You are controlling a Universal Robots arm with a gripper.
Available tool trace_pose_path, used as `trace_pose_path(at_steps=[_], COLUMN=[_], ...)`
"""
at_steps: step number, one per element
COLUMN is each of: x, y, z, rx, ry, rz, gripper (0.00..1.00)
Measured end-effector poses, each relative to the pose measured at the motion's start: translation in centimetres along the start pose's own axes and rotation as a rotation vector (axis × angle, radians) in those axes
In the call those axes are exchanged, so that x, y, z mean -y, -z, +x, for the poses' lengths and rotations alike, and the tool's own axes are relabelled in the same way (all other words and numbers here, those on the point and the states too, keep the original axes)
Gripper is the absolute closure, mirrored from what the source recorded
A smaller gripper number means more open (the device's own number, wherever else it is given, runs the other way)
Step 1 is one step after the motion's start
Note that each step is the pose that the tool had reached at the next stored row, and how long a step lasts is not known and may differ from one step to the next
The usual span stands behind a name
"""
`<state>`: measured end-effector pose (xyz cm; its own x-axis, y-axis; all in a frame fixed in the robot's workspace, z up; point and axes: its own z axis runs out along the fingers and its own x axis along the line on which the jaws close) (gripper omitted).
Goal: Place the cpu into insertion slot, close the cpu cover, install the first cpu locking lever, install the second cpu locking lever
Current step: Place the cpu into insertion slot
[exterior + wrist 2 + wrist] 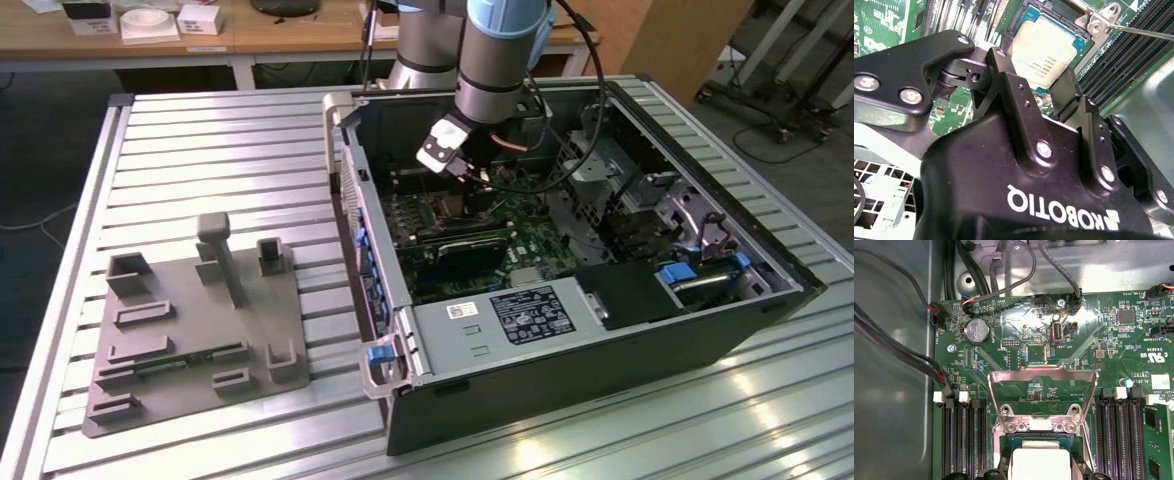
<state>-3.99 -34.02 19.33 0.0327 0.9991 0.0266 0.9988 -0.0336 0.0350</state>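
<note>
White lettering, seen upside down, is carried on the black body of the gripper (pixel 1036 75). Faint print is stamped on the metal top of the cpu (pixel 1046 45). White markings are scattered over the green motherboard (pixel 1094 340). A dark printed label (pixel 531 312) is fixed inside the computer case (pixel 574 370).

The desk (pixel 200 150) is a silvery metal surface of long ribbed profiles, the grooves running across the exterior view from left to right. Two things lie directly on it. Toward the exterior view's left sits a flat grey fixture plate (pixel 187 340) with raised blocks, posts and slotted holders standing up from it. Just beside it, a bare strip of ribs between them, a dark computer case (pixel 574 370) lies on its side, open face up.
</note>
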Motion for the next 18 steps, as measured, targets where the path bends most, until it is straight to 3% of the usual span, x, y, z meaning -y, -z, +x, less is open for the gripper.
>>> trace_pose_path(at_steps=[9, 10, 18], x=[-0.02, -0.02, -0.03], y=[0.0, 0.0, 0.01], z=[0.0, 0.0, 0.0], rx=[-0.0001, 0.0, 0.0001], ry=[0.0, 0.0, 0.0], rz=[-0.0001, -0.0001, 0.0], gripper=[0.45, 0.39, 0.39])
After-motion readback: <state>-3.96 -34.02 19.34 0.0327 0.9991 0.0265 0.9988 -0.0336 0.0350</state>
